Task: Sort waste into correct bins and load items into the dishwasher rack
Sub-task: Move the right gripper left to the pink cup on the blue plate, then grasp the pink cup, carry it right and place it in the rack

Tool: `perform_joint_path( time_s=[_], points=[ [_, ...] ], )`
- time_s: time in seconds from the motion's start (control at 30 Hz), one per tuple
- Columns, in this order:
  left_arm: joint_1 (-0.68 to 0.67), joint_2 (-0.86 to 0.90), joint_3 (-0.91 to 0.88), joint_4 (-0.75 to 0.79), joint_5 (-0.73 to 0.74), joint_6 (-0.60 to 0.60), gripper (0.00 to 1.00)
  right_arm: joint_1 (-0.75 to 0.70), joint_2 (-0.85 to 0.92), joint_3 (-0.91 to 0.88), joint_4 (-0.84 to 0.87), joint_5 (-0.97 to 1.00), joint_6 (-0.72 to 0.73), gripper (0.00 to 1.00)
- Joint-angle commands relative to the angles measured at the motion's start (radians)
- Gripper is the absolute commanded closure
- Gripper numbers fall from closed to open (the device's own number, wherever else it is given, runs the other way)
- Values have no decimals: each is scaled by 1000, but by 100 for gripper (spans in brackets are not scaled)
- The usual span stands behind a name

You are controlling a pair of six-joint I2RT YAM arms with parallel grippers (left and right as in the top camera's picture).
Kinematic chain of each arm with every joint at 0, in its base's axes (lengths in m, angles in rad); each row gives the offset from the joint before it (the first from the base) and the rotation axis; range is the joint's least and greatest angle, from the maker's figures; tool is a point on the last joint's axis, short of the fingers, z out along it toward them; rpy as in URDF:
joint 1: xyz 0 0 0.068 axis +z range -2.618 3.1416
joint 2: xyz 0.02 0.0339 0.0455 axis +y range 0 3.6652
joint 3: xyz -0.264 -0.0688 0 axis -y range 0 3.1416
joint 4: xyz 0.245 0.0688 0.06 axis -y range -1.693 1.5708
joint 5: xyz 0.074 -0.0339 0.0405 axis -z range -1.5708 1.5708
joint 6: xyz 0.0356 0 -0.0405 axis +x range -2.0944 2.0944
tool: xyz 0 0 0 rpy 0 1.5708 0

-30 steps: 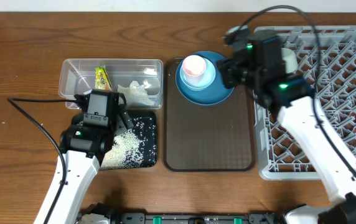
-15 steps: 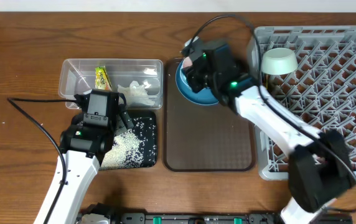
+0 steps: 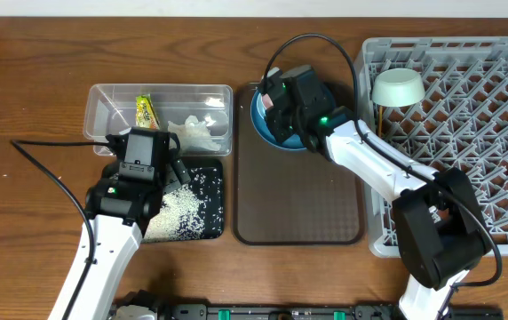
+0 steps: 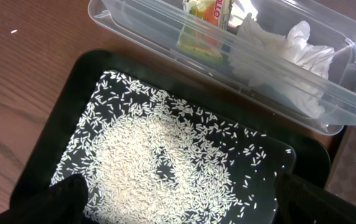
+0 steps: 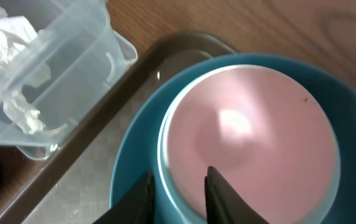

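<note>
Lab – robot arms w/ dish rack

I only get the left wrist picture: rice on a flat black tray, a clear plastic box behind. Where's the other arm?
Observer: The right hand hangs over a small pink cup nested in a light blue bowl on a large dark blue plate.
Operator: What's under the plate?
Observer: A brown rectangular serving tray, at its far end.
Operator: Anything put away yet?
Observer: One mint-green bowl sits in the large grey plastic rack.
</note>
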Motion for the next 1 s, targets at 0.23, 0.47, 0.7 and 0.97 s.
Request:
perform_joint_path(
  time_s=[0.23, 0.47, 0.7, 0.97],
  points=[
    [5, 4, 5, -1, -16, 6, 2, 12, 5, 8, -3, 14, -6, 91],
    [5, 4, 5, -2, -16, 6, 2, 12, 5, 8, 2, 40, -6, 96],
    [5, 4, 5, -2, -16, 6, 2, 11, -64, 8, 0, 39, -6, 99],
    [5, 4, 5, -2, -16, 6, 2, 1, -312, 8, -135, 39, 71, 99]
  ],
)
